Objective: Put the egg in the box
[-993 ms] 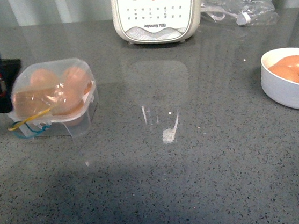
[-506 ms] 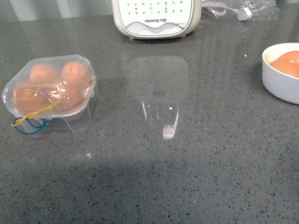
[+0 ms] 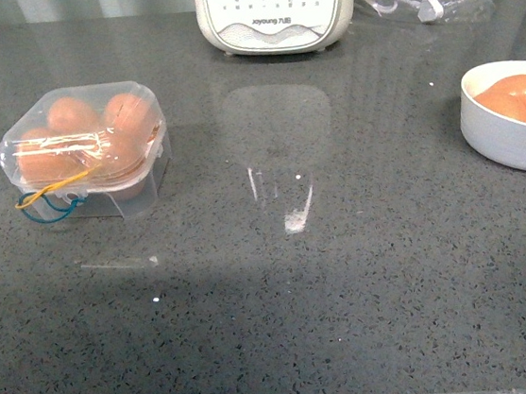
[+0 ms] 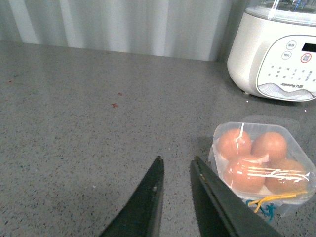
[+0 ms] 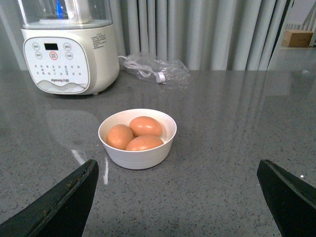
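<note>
The left gripper (image 4: 175, 170) hangs empty, its tips narrowly parted, near the box (image 3: 85, 160), whose lid is down over four eggs on the grey worktop (image 3: 330, 284). The right gripper (image 5: 177, 197) is spread wide before the white bowl (image 5: 138, 138) holding three eggs; the white appliance (image 3: 278, 7) stands beyond.

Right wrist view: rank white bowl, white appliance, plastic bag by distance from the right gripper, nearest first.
1. white bowl, holding three brown eggs, straight ahead of the right gripper, between its open fingers.
2. white appliance, farther back, toward the box's side of the counter.
3. plastic bag with a cable inside, beside the appliance at the curtain, slightly farther back.
</note>
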Action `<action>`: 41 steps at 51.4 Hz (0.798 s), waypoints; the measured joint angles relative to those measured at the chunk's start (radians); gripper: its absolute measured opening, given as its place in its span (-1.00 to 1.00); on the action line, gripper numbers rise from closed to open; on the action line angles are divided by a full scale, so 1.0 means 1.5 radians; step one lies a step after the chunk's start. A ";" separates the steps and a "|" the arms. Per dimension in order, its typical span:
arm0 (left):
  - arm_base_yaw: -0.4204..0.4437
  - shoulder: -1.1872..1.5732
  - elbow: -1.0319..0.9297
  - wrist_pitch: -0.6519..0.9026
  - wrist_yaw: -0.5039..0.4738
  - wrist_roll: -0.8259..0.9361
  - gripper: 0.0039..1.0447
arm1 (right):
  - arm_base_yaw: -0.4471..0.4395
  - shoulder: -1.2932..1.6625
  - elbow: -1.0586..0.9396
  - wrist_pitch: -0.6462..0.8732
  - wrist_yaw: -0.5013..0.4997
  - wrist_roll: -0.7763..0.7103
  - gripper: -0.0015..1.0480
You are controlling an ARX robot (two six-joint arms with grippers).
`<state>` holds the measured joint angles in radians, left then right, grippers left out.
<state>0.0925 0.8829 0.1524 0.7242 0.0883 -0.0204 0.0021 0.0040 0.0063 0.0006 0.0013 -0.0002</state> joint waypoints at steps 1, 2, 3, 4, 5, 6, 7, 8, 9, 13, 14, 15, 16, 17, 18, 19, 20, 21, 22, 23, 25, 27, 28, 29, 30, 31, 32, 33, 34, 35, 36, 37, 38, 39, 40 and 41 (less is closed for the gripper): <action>-0.002 -0.008 -0.005 -0.004 -0.002 0.001 -0.71 | 0.000 0.000 0.000 0.000 0.000 0.000 0.86; -0.004 -0.016 -0.009 -0.007 -0.005 0.001 -0.78 | 0.000 0.000 0.000 0.000 0.000 0.000 0.86; -0.010 -0.026 -0.014 -0.012 -0.015 0.002 -0.86 | 0.000 0.000 0.000 0.000 0.000 0.000 0.86; -0.021 -0.033 -0.018 -0.017 -0.034 0.002 -0.93 | 0.000 0.000 0.000 0.000 0.000 0.000 0.86; -0.034 -0.043 -0.022 -0.021 -0.050 0.002 -0.93 | 0.000 0.000 0.000 0.000 0.000 0.000 0.86; -0.045 -0.054 -0.026 -0.027 -0.055 0.003 -0.94 | 0.000 0.000 0.000 0.000 0.000 0.000 0.86; -0.050 -0.062 -0.030 -0.032 -0.056 0.004 -0.94 | 0.000 0.000 0.000 0.000 0.000 0.000 0.86; -0.052 -0.066 -0.031 -0.034 -0.056 0.005 -0.94 | 0.000 0.000 0.000 0.000 0.000 0.000 0.86; -0.055 -0.073 -0.035 -0.038 -0.056 0.006 -0.94 | 0.000 0.000 0.000 0.000 0.000 0.000 0.86; -0.061 -0.102 -0.047 -0.056 -0.056 0.008 -0.94 | 0.000 0.000 0.000 0.000 0.000 0.000 0.86; -0.061 -0.110 -0.049 -0.061 -0.057 0.008 -0.94 | 0.000 0.000 0.000 0.000 0.000 0.000 0.86; -0.061 -0.121 -0.053 -0.069 -0.058 0.008 -0.94 | 0.000 0.000 0.000 0.000 0.000 0.000 0.86; -0.061 -0.128 -0.055 -0.074 -0.058 0.008 -0.94 | 0.000 0.000 0.000 0.000 0.000 0.000 0.86; -0.061 -0.138 -0.058 -0.081 -0.060 0.008 -0.94 | 0.000 0.000 0.000 0.000 0.000 0.000 0.86; -0.061 -0.148 -0.061 -0.088 -0.059 0.008 -0.94 | 0.000 0.000 0.000 0.000 0.000 0.000 0.86; -0.061 -0.156 -0.063 -0.093 -0.060 0.008 -0.94 | 0.000 0.000 0.000 0.000 0.000 0.000 0.86; -0.061 -0.167 -0.066 -0.101 -0.059 0.008 -0.94 | 0.000 0.000 0.000 0.000 0.000 0.000 0.86; -0.061 -0.174 -0.068 -0.107 -0.059 0.008 -0.94 | 0.000 0.000 0.000 0.000 0.000 0.000 0.86; -0.061 -0.181 -0.070 -0.112 -0.059 0.008 -0.94 | 0.000 0.000 0.000 0.000 0.000 0.000 0.86; -0.061 -0.181 -0.080 -0.098 -0.059 0.009 -0.94 | 0.000 0.000 0.000 0.000 0.000 0.000 0.86; -0.061 -0.188 -0.083 -0.094 -0.059 0.009 -0.94 | 0.000 0.000 0.000 0.000 0.000 0.000 0.86; -0.061 -0.201 -0.083 -0.101 -0.059 0.009 -0.94 | 0.000 0.000 0.000 0.000 0.000 0.000 0.86; -0.061 -0.208 -0.083 -0.109 -0.058 0.009 -0.94 | 0.000 0.000 0.000 0.000 0.000 0.000 0.86; -0.061 -0.219 -0.083 -0.119 -0.059 0.009 -0.94 | 0.000 0.000 0.000 0.000 0.000 0.000 0.86; -0.061 -0.229 -0.083 -0.129 -0.059 0.009 -0.94 | 0.000 0.000 0.000 0.000 0.000 0.000 0.86; -0.061 -0.235 -0.083 -0.135 -0.059 0.009 -0.94 | 0.000 0.000 0.000 0.000 0.000 0.000 0.86; -0.061 -0.239 -0.083 -0.138 -0.059 0.009 -0.94 | 0.000 0.000 0.000 0.000 0.000 0.000 0.86; -0.061 -0.252 -0.083 -0.150 -0.059 0.009 -0.94 | 0.000 0.000 0.000 0.000 0.000 0.000 0.86; -0.061 -0.259 -0.083 -0.157 -0.059 0.009 -0.94 | 0.000 0.000 0.000 0.000 0.000 0.000 0.86; -0.061 -0.274 -0.083 -0.169 -0.059 0.009 -0.94 | 0.000 0.000 0.000 0.000 0.000 0.000 0.86; -0.061 -0.279 -0.083 -0.174 -0.059 0.009 -0.94 | 0.000 0.000 0.000 0.000 0.000 0.000 0.86; -0.061 -0.287 -0.083 -0.181 -0.059 0.009 -0.94 | 0.000 0.000 0.000 0.000 0.000 0.000 0.86; -0.061 -0.297 -0.083 -0.190 -0.059 0.009 -0.94 | 0.000 0.000 0.000 0.000 0.000 0.000 0.86; -0.061 -0.305 -0.083 -0.198 -0.059 0.009 -0.94 | 0.000 0.000 0.000 0.000 0.000 0.000 0.86; -0.061 -0.314 -0.083 -0.208 -0.059 0.009 -0.94 | 0.000 0.000 0.000 0.000 0.000 0.000 0.86; -0.061 -0.319 -0.083 -0.213 -0.059 0.009 -0.94 | 0.000 0.000 0.000 0.000 0.000 0.000 0.86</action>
<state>0.0006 0.4042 0.0273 0.4046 -0.0006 -0.0067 0.0021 0.0040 0.0063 0.0006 0.0013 -0.0002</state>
